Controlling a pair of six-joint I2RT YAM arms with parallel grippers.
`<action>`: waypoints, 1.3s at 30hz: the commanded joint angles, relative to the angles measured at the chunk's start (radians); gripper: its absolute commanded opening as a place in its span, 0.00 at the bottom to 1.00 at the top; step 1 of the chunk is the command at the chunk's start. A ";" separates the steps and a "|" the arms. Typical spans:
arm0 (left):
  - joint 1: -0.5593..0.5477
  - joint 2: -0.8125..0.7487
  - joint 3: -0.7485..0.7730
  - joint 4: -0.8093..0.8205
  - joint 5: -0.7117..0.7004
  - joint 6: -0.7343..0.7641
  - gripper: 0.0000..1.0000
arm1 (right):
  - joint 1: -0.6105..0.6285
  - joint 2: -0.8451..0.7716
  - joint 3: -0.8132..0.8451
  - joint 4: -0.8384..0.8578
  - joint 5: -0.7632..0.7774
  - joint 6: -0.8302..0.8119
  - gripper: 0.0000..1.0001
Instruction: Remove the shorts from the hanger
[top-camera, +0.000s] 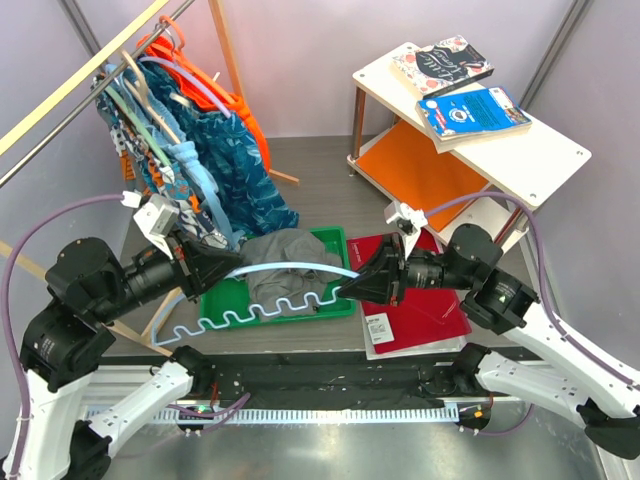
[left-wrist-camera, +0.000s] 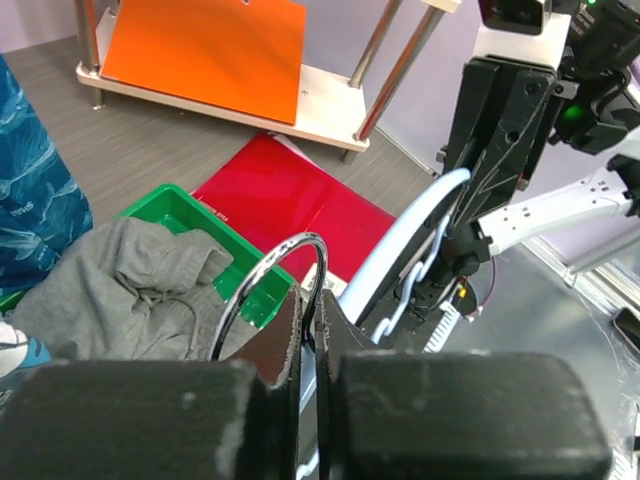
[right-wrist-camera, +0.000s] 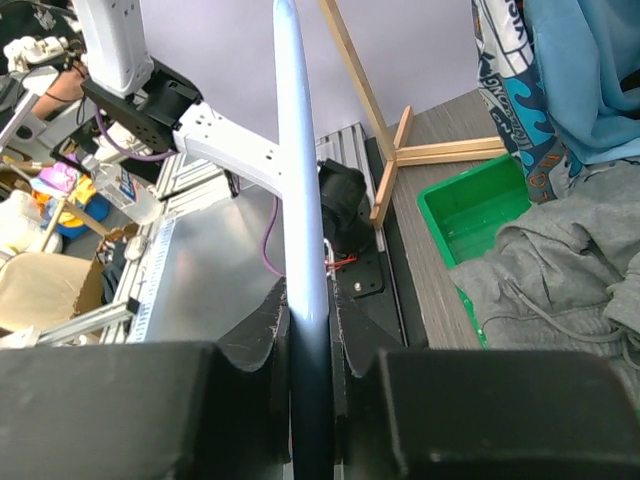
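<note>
A light-blue plastic hanger (top-camera: 268, 309) with a wavy bottom bar and a metal hook (left-wrist-camera: 262, 275) is held between both grippers, bare of cloth. My left gripper (top-camera: 222, 268) is shut on the hook (left-wrist-camera: 310, 300). My right gripper (top-camera: 352, 288) is shut on the hanger's arm (right-wrist-camera: 305, 200). The grey shorts (top-camera: 285, 262) lie crumpled in a green tray (top-camera: 335, 240) under the hanger; they also show in the left wrist view (left-wrist-camera: 130, 290) and the right wrist view (right-wrist-camera: 560, 280). The floral shorts (top-camera: 240, 170) hang on the rack at the back left.
A wooden clothes rack (top-camera: 225, 45) with several hangers stands at the back left. A white shelf unit (top-camera: 545, 160) with books (top-camera: 470, 110) is at the back right. A red folder (top-camera: 425, 310) and a paper sheet (top-camera: 380, 330) lie right of the tray.
</note>
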 joint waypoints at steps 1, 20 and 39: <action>-0.001 -0.029 0.016 0.080 -0.056 -0.013 0.27 | -0.007 -0.004 -0.032 0.059 0.106 0.074 0.01; -0.003 -0.276 0.027 0.021 -0.393 -0.060 0.75 | -0.004 -0.003 0.017 0.094 0.093 0.097 0.01; -0.001 -0.469 -0.031 -0.104 -0.553 -0.108 0.82 | 0.309 0.517 0.568 0.189 0.568 -0.050 0.01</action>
